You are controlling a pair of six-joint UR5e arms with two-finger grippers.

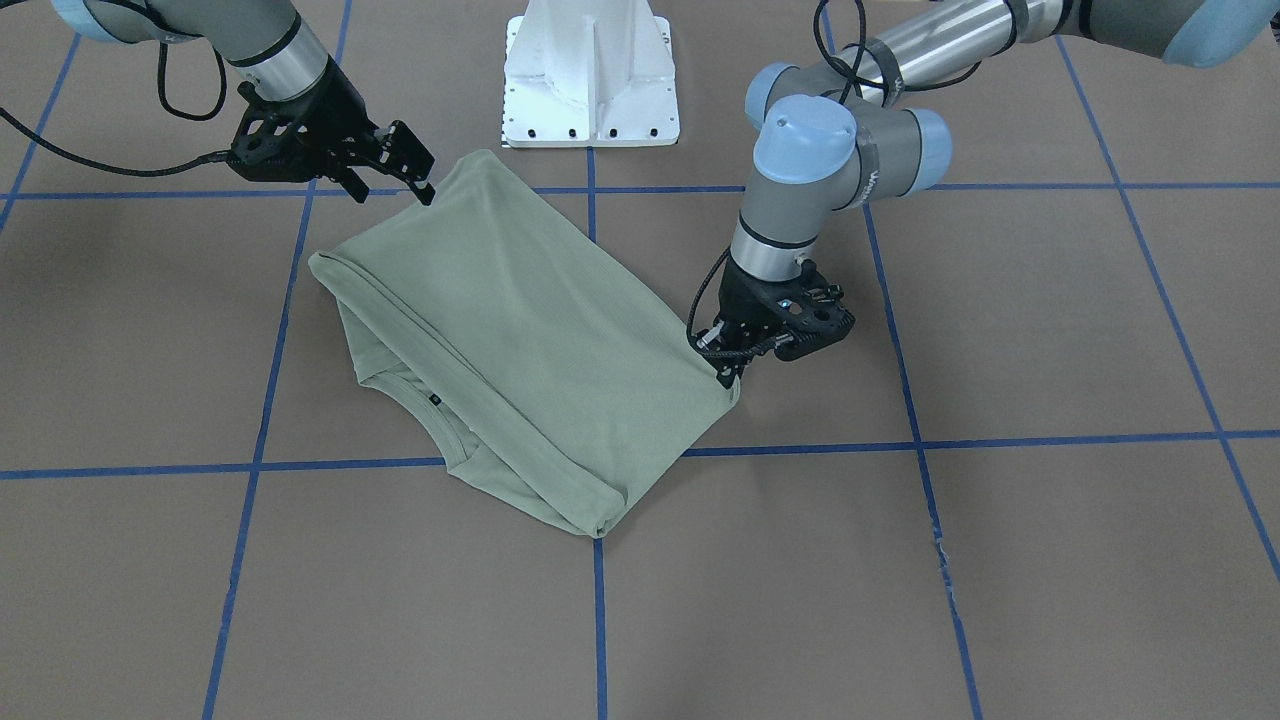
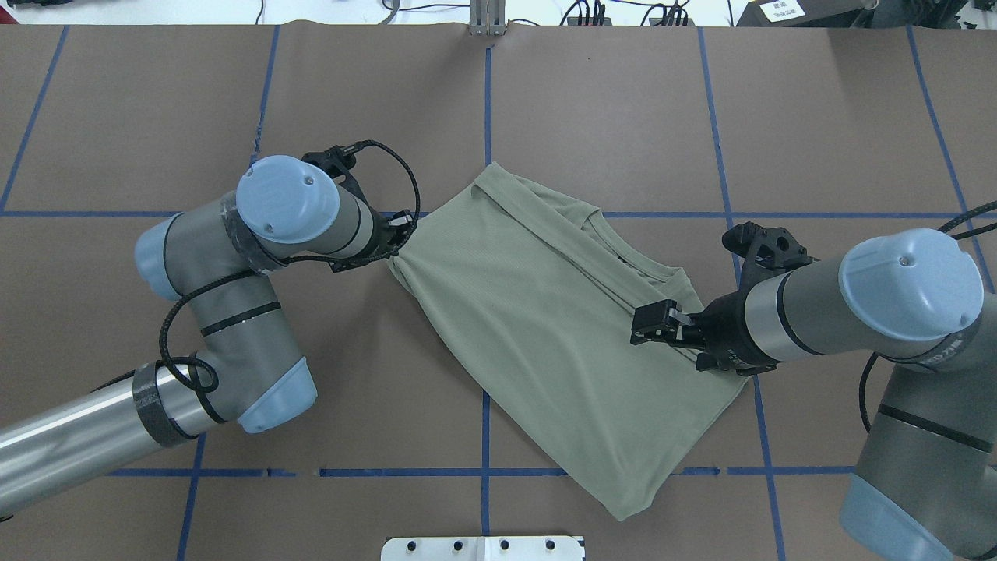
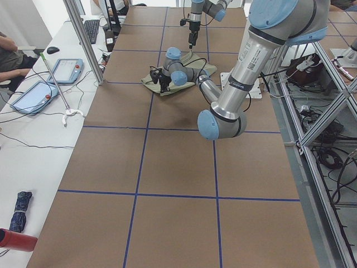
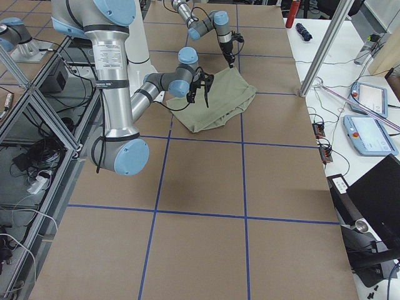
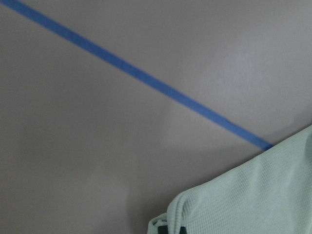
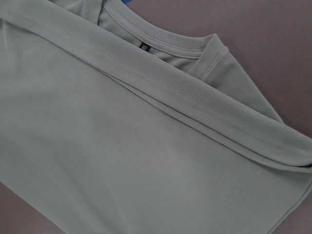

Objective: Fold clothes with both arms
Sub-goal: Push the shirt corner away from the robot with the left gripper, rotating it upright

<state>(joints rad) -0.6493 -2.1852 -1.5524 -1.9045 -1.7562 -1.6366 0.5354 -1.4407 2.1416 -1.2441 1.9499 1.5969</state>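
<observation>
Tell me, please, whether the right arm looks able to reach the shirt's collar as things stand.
Probably yes. The right gripper hangs open by the shirt, and the collar lies uncovered nearby; nothing stands between them. The left gripper is at the opposite edge, out of the way.

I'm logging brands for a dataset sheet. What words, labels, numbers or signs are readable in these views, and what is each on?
Nothing is clear enough to quote; every marking is too small or blurred.
shirt, black neck label: a tiny white mark, unreadable.
left arm: dark lettering along its tube, too small to read.
right arm: similar lettering, too small to read.
white sticker on a dark box past the table's far edge: blurred.
</observation>
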